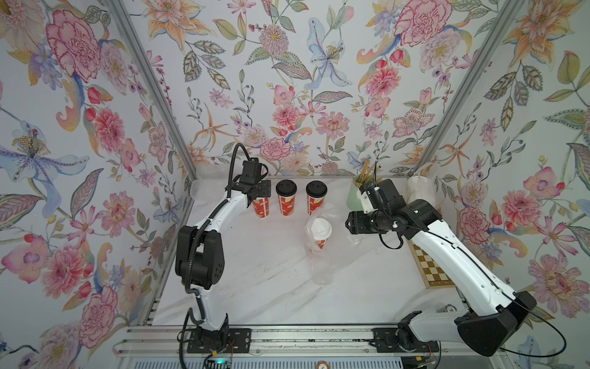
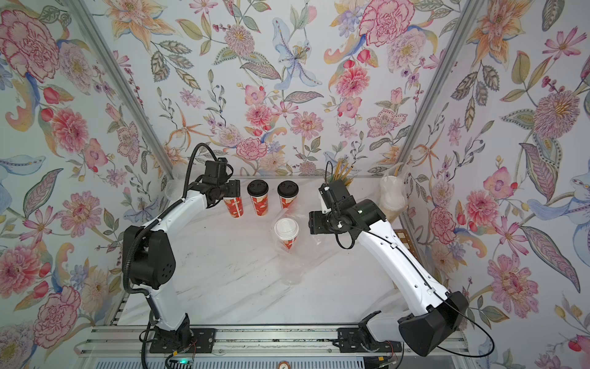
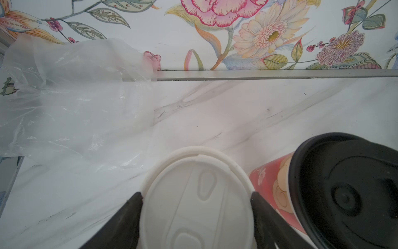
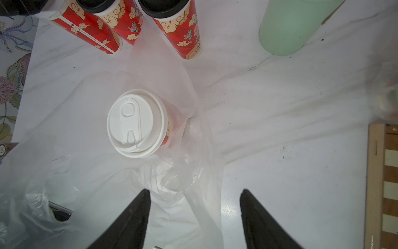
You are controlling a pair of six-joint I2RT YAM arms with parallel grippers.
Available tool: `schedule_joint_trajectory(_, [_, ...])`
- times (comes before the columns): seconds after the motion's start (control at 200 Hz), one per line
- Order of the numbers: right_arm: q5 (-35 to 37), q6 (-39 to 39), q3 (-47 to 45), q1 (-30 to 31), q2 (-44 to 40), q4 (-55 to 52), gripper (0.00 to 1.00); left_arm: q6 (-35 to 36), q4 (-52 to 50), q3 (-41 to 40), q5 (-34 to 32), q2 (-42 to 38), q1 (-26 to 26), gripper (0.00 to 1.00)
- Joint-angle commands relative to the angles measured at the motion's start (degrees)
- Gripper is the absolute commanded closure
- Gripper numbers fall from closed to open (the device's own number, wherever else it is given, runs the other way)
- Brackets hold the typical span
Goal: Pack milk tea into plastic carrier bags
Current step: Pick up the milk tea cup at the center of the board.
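Note:
Three red printed milk tea cups stand in a row at the back. My left gripper [image 1: 263,190] [image 3: 197,194] is still open, closing on the leftmost one [image 1: 261,207], its fingers on either side of its white lid [image 3: 193,183]. The other two [image 1: 286,199] [image 1: 315,199] have black lids. A further white-lidded red cup [image 1: 321,231] [image 4: 136,122] stands inside a clear plastic carrier bag [image 1: 319,271] [image 4: 183,86] spread on the table's middle. My right gripper [image 1: 349,223] [image 4: 195,191] hangs open just right of that cup, over the bag's crumpled plastic, gripping nothing.
A mint-green cup of straws [image 1: 356,195] [image 4: 288,28] stands at the back right, beside a knotted bag holding pale cups [image 2: 392,195]. A chessboard [image 1: 431,268] lies along the right edge. Loose clear bags [image 3: 75,97] are heaped in the back left corner.

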Motion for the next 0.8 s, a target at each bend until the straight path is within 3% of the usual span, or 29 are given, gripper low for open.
schedule_joint_trajectory(0.0, [-0.54,0.72,0.26,-0.26,-0.76,-0.05,0.32,0.55,-0.05,-0.95,-1.66,0.93,0.23,0.24])
schedule_joint_trajectory(0.3, [-0.54,0.68,0.69,-0.16,-0.7,-0.06,0.33,0.76,-0.23,-0.35,-1.94,0.32,0.13,0.34])
schedule_joint_trajectory(0.796, [-0.01,0.77,2.02,-0.26,-0.83,-0.06,0.33,2.08,-8.28,7.1,-0.78,-4.11,-1.4,0.39])
